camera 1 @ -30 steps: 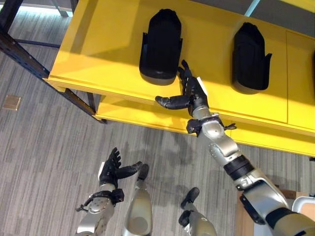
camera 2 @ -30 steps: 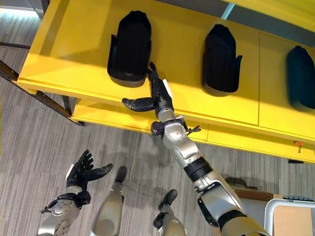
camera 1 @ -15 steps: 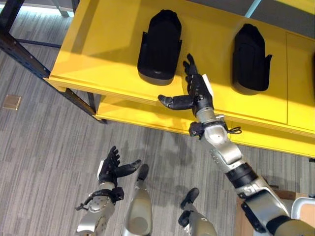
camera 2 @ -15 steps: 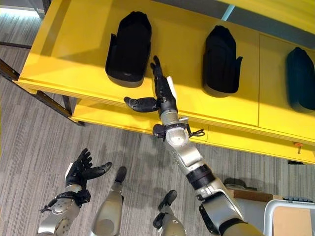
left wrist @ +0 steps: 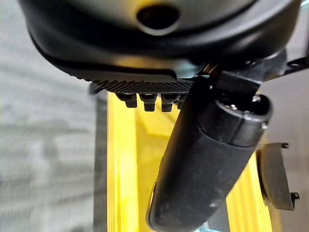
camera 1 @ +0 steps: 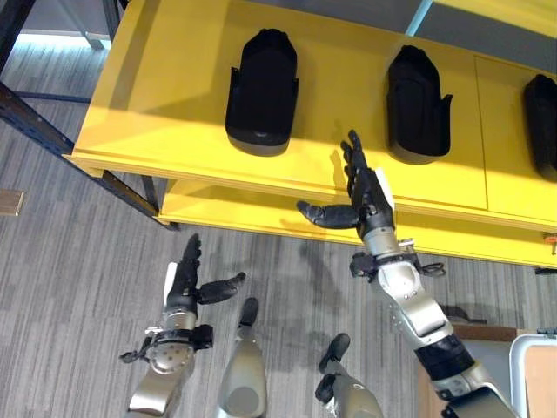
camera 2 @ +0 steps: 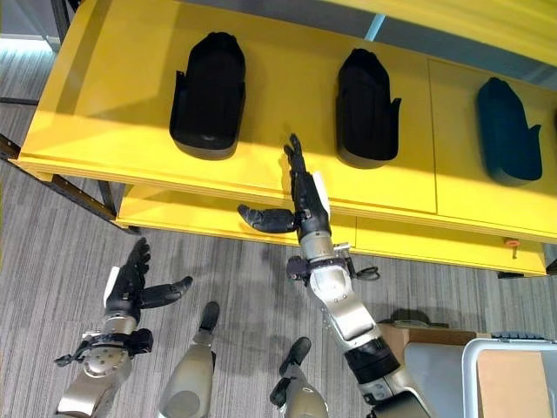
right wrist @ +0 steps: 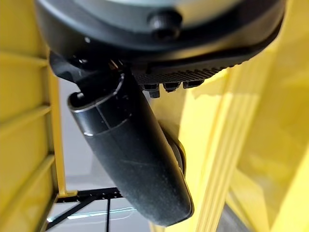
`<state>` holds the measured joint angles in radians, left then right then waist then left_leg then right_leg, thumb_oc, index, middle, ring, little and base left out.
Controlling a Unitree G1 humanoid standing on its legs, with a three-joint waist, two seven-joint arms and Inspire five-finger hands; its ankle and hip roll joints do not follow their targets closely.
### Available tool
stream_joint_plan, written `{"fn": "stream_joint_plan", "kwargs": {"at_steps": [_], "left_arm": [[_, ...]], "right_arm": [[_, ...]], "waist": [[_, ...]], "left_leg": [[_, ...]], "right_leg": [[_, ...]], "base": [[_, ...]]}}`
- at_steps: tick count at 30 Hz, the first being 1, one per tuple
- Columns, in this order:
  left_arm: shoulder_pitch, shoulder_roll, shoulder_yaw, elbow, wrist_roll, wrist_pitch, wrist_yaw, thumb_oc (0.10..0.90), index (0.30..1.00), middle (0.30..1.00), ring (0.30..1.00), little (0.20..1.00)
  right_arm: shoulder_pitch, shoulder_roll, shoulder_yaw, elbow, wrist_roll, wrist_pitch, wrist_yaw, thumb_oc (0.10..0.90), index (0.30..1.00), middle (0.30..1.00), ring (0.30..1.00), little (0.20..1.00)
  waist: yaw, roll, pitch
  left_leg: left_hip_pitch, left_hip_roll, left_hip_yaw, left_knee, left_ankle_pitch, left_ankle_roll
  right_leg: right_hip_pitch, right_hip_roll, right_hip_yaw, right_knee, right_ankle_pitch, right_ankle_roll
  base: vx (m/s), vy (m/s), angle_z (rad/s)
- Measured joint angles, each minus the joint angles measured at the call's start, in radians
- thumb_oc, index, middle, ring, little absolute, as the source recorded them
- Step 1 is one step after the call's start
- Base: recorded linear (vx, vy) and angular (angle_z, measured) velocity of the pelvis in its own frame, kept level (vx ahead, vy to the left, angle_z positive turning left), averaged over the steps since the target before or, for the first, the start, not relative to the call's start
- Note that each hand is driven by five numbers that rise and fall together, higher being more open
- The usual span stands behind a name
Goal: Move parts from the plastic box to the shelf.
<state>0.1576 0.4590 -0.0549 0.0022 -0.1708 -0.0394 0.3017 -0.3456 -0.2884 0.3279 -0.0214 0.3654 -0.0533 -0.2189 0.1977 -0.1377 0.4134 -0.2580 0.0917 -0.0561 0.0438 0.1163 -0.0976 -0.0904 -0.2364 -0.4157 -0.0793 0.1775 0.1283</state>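
I see my right hand (camera 1: pixel 364 193) with fingers straight and thumb spread, empty, over the yellow shelf's (camera 1: pixel 174 96) front edge. Three black parts (camera 2: pixel 207 96) (camera 2: pixel 366 109) (camera 2: pixel 507 131) lie on the shelf. My left hand (camera 1: pixel 185 282) hangs spread and empty above the floor (camera 1: pixel 61 252).

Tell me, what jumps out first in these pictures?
A bright yellow shelf carrying a row of black moulded parts. The robot's right hand is raised open at the shelf's front edge, between two parts, holding nothing. Its left hand hangs open low over the grey floor.
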Motion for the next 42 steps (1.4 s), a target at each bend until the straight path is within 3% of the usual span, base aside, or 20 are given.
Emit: {"fn": "stream_joint_plan", "kwargs": {"at_steps": [5,7,11,18,24,42], "left_arm": [[0.066,0.053,0.105,-0.058,0.167,0.002,0.025,0.9,1.0,1.0,1.0,1.0],[0.098,0.127,0.135,-0.102,0.319,0.003,0.047,0.9,1.0,1.0,1.0,1.0],[0.09,0.191,0.138,-0.114,0.505,-0.006,0.08,0.9,1.0,1.0,1.0,1.0],[0.059,0.196,0.094,-0.107,0.69,-0.029,0.081,0.9,1.0,1.0,1.0,1.0],[0.027,0.195,0.067,-0.046,0.762,-0.031,0.081,0.9,1.0,1.0,1.0,1.0],[-0.031,0.195,-0.023,0.033,0.864,-0.029,0.081,0.9,1.0,1.0,1.0,1.0]], "right_arm": [[0.106,-0.047,-0.013,-0.103,0.092,-0.018,0.072,0.9,1.0,1.0,1.0,1.0],[0.19,-0.082,-0.049,-0.176,0.114,-0.033,0.115,0.9,1.0,1.0,1.0,1.0],[0.255,-0.118,-0.086,-0.211,0.128,-0.051,0.15,0.9,1.0,1.0,1.0,1.0],[0.267,-0.117,-0.11,-0.211,0.149,-0.076,0.167,0.9,1.0,1.0,1.0,1.0],[0.279,-0.112,-0.112,-0.211,0.149,-0.078,0.165,0.9,1.0,1.0,1.0,1.0],[0.3,-0.102,-0.112,-0.211,0.149,-0.094,0.161,0.9,1.0,1.0,1.0,1.0]], "waist": [[-0.004,0.0,-0.001],[-0.006,-0.005,-0.015],[-0.039,-0.005,-0.068],[-0.096,-0.001,-0.118],[-0.138,-0.002,-0.138],[-0.147,-0.019,-0.167]], "left_leg": [[0.036,0.006,0.008,-0.017,0.0,-0.001],[0.055,0.008,0.018,-0.027,-0.001,-0.002],[0.068,0.008,0.03,-0.035,-0.001,-0.002],[0.095,0.013,0.063,-0.052,-0.001,-0.002],[0.111,0.018,0.083,-0.065,0.001,-0.005],[0.138,0.03,0.106,-0.088,0.003,-0.009]], "right_leg": [[0.025,0.0,0.002,-0.002,0.0,0.001],[0.032,0.0,0.016,-0.005,0.0,0.001],[0.035,-0.001,0.024,-0.006,0.0,0.001],[0.031,0.004,0.059,-0.006,0.001,0.0],[0.026,0.009,0.082,-0.006,0.002,-0.001],[0.026,0.02,0.106,-0.007,0.002,-0.001]], "base": [[0.02,-0.008,-0.04],[0.05,-0.005,-0.12],[0.04,0.008,-0.08],[0.02,0.011,-0.15],[0.01,0.004,-0.09],[0.0,-0.001,-0.04]]}}
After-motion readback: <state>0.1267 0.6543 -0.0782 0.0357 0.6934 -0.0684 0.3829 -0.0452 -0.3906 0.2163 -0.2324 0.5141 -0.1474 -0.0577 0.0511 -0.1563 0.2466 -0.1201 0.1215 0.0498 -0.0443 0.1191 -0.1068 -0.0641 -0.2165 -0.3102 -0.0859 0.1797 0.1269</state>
